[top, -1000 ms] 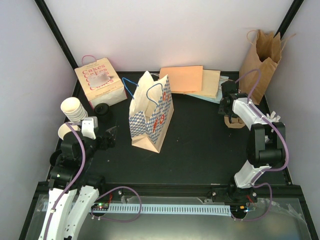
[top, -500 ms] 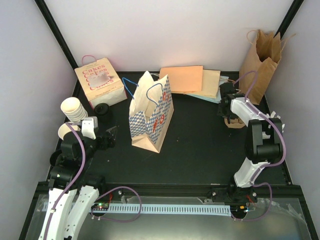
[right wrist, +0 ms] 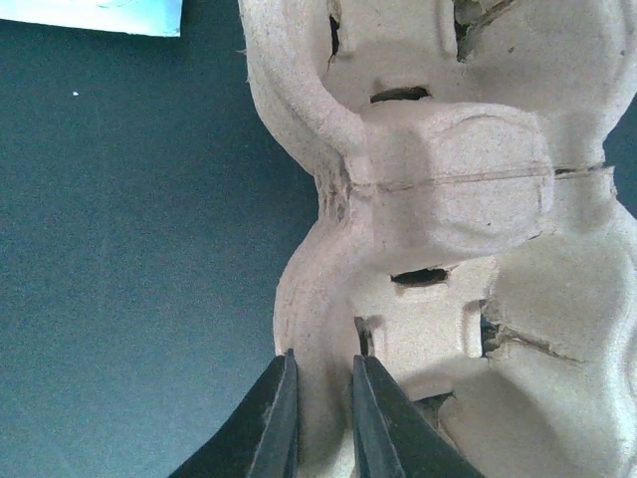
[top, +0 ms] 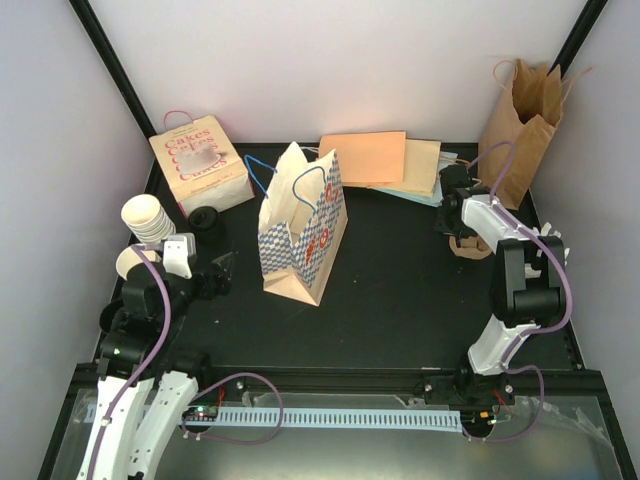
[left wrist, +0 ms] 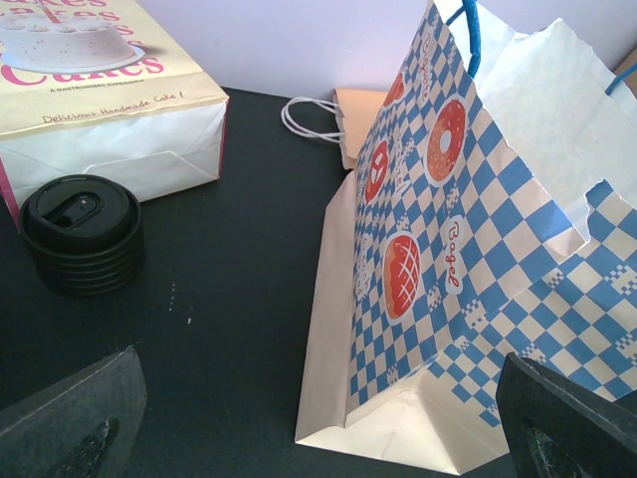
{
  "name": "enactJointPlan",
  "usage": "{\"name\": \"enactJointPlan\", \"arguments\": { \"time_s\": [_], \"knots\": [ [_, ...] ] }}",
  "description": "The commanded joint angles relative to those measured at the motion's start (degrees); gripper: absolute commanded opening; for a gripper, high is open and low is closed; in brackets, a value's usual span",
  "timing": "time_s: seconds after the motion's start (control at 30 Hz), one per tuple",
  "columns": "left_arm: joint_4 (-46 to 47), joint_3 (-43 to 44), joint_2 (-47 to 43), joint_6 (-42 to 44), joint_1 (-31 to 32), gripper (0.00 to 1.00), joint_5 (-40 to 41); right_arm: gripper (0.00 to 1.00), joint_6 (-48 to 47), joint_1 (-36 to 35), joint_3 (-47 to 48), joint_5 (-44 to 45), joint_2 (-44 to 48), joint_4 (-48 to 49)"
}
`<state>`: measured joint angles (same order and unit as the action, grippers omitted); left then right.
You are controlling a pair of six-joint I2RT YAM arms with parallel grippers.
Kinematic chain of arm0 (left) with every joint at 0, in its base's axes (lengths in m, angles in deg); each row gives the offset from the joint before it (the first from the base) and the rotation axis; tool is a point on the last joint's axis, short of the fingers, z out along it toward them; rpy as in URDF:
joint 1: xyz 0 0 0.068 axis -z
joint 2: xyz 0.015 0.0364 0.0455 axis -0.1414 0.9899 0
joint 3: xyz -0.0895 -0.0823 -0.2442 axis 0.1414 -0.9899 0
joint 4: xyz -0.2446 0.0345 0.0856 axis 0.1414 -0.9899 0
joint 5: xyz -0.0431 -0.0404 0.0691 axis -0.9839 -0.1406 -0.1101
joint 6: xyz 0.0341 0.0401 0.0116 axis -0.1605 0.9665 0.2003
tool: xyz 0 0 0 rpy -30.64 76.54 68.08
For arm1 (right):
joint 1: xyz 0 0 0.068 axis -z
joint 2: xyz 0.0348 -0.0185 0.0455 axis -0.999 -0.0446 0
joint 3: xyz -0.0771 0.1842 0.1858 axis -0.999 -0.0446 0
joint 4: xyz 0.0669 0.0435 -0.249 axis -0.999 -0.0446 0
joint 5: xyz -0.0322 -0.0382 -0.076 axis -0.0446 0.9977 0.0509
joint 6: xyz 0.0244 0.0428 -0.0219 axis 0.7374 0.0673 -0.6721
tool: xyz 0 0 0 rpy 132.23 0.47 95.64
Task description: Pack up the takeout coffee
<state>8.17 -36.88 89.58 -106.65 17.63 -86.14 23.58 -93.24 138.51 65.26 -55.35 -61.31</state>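
Risk of tear or slip on lift: right claw clenched on thin tray rim only. Left claw released. Cups stacked far left, lids beside cake box.

Lids beside cake box, left of bag

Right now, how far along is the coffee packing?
Done: nothing packed; cups stacked at the left edge, lids stacked by the cake box, both outside the checkered bag. In hand: right claw pinches the rim of the pulp carrier; left claw open, empty. Left: load cups, lid them, bag the carrier.
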Motion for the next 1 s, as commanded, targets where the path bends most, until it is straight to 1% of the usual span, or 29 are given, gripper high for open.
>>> {"name": "enactJointPlan", "arguments": {
  "time_s": [0.0,0.97],
  "knots": [
    [1.5,0.1,0.4,0.1,0.1,0.99,-1.0,0.17,-0.4,0.0,0.2,1.2,2.5,-0.7],
    [1.6,0.1,0.3,0.1,0.1,0.99,-1.2,0.19,-0.7,-0.6,4.1,4.9,6.4,-5.4]
  ]
}}
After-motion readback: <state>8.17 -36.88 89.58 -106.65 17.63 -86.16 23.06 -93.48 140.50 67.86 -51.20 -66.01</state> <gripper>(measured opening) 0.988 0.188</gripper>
